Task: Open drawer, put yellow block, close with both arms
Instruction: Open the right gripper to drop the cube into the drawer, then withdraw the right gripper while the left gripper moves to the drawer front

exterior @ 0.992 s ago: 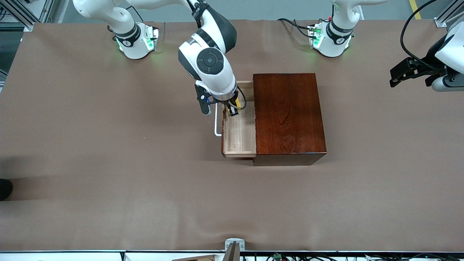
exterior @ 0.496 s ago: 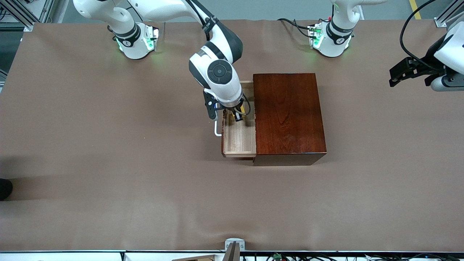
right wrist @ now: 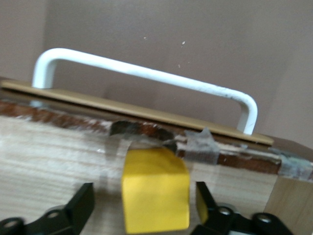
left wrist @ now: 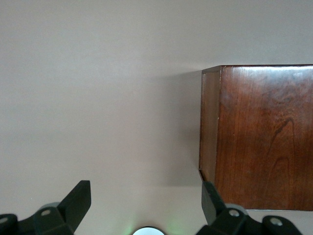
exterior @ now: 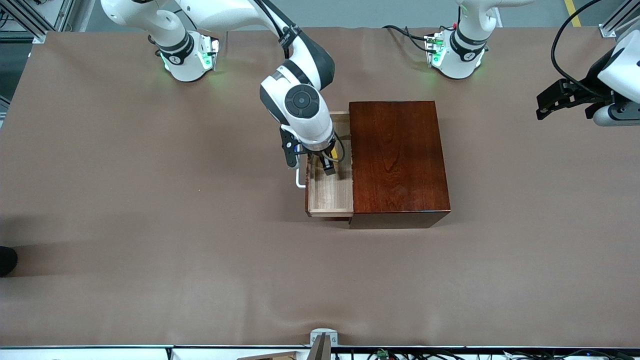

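Observation:
The drawer (exterior: pixel 330 195) stands pulled out of the dark mahogany box (exterior: pixel 397 160) toward the right arm's end, its white handle (exterior: pixel 299 179) at its front. My right gripper (exterior: pixel 326 162) is low inside the drawer and open. The yellow block (right wrist: pixel 154 188) rests on the drawer's wooden floor (right wrist: pixel 49 152) between the fingers, with a gap on each side; a sliver of it shows in the front view (exterior: pixel 334 154). The handle (right wrist: pixel 146 73) shows just past it. My left gripper (exterior: pixel 547 102) waits open over the left arm's end of the table; its wrist view (left wrist: pixel 145 191) shows the box (left wrist: pixel 264 137).
The brown table cover (exterior: pixel 150 225) lies bare around the box. The two green-lit arm bases (exterior: pixel 192 57) (exterior: pixel 452 55) stand along the table edge farthest from the front camera. A small metal bracket (exterior: pixel 322 337) sits at the nearest edge.
My right gripper has moved along the drawer toward the front camera and sunk lower into it with the yellow block. The left arm has not moved.

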You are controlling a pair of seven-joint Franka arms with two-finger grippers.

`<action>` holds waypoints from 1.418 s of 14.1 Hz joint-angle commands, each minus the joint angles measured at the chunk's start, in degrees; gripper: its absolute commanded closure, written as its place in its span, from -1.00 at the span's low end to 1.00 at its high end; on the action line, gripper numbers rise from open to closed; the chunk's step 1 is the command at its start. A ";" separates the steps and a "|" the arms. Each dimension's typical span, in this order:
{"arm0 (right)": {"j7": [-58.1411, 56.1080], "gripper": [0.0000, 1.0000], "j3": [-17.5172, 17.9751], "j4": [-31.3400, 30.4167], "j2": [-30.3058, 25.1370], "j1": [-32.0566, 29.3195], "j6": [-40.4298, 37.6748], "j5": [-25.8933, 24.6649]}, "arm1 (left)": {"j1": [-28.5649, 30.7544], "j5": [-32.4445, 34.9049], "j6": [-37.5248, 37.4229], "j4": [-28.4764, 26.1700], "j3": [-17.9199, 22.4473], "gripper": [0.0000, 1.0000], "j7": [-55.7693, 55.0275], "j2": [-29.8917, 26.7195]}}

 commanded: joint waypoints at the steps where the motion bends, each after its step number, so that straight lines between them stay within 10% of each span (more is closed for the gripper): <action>1: 0.79 -1.00 0.06 5.30 -0.40 -1.07 -7.04 -1.33 | 0.68 -1.14 -0.16 -0.85 -0.41 -1.00 0.41 -1.01; 10: -10.61 -1.00 -0.12 10.87 -5.67 -8.53 -23.67 -1.06 | -0.11 -1.22 -0.16 -0.76 -2.95 -1.00 0.15 -0.14; 20: -45.33 -1.00 0.41 10.95 -14.02 -21.27 -37.56 -1.15 | -2.03 -0.87 1.86 4.16 -19.30 -1.00 -23.55 8.91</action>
